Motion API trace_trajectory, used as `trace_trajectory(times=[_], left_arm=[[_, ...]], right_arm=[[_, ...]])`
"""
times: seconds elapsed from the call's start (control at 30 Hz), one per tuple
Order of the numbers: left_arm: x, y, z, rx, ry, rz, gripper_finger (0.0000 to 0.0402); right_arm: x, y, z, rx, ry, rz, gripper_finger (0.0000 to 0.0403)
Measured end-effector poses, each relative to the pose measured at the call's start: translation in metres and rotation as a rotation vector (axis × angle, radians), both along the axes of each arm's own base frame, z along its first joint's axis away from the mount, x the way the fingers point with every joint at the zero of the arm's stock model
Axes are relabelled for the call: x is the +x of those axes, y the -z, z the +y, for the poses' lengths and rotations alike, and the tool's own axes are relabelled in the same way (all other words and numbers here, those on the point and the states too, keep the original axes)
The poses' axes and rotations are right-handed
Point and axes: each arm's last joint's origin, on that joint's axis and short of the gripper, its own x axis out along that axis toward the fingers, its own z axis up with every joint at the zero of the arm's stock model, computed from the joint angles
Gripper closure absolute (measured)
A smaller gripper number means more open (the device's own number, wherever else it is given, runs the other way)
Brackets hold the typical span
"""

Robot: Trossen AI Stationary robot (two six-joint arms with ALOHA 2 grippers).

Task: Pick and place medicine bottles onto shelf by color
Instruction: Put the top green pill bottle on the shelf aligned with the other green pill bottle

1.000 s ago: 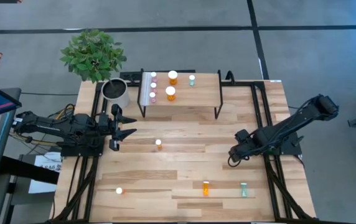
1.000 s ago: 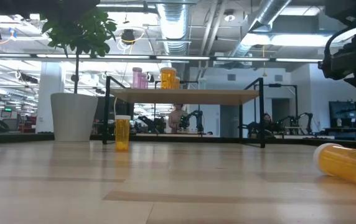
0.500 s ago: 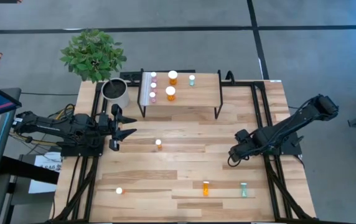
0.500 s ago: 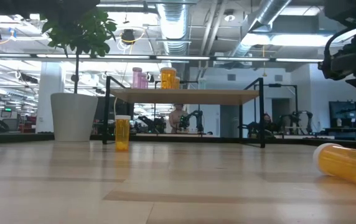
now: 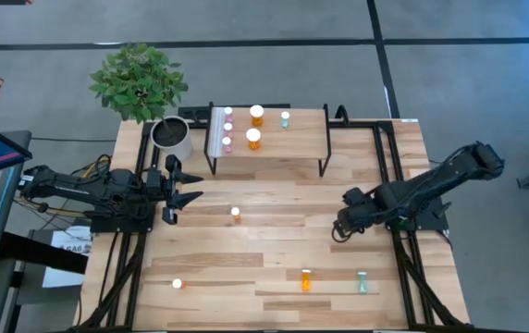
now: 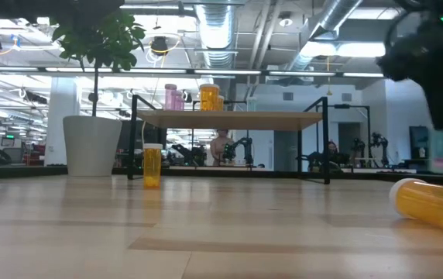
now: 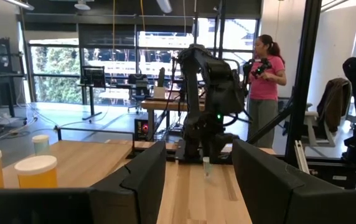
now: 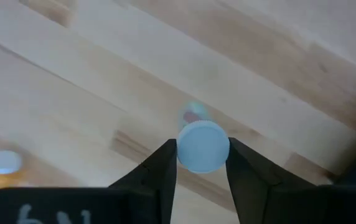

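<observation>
My right gripper (image 8: 201, 148) points down over the table's right part (image 5: 338, 232) and is shut on a pale green medicine bottle (image 6: 441, 152) with a white cap. The shelf (image 5: 292, 146) at the far middle carries pink bottles (image 5: 227, 128), two larger orange ones (image 5: 253, 139) and a green one (image 5: 285, 118), all upright. On the table an orange bottle (image 5: 236, 213) and one with a white cap (image 5: 177, 283) stand; an orange one (image 5: 306, 279) and a green one (image 5: 362, 282) lie near the front. My left gripper (image 5: 187, 197) waits open at the table's left. My right gripper pinches the green bottle just below its white cap (image 8: 203, 145) between its two fingers (image 8: 163, 165). The fingers come from above, pointing down. The bottle hangs upright below them, lifted just clear of the table (image 6: 441, 152).
A grey-white plant pot (image 5: 171, 137) with a leafy plant stands at the shelf's left. Black frame rails (image 5: 385, 166) run along the table's right side. Bare wood (image 5: 274, 245) lies between the arms. A person (image 7: 264, 81) stands in the room beyond the table.
My right gripper has risen and gone a little toward the table's left edge. The green bottle has come up off the table with it, staying upright.
</observation>
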Motion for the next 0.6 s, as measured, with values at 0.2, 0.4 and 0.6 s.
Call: trace_trajectory(times=[0.2, 0.4, 0.6], left_arm=[[0.000, 0.000, 0.000, 0.000, 0.000, 0.000, 0.0229], [0.000, 0.000, 0.000, 0.000, 0.001, 0.000, 0.0229], [0.000, 0.000, -0.001, 0.009, 0.022, -0.003, 0.0229]], right_arm=[[0.021, -0.033, -0.019, -0.037, -0.009, -0.144, 0.0263], [0.044, -0.075, -0.050, -0.124, -0.054, -0.361, 0.0258], [0.054, -0.114, -0.085, -0.248, -0.069, -0.533, 0.0258]])
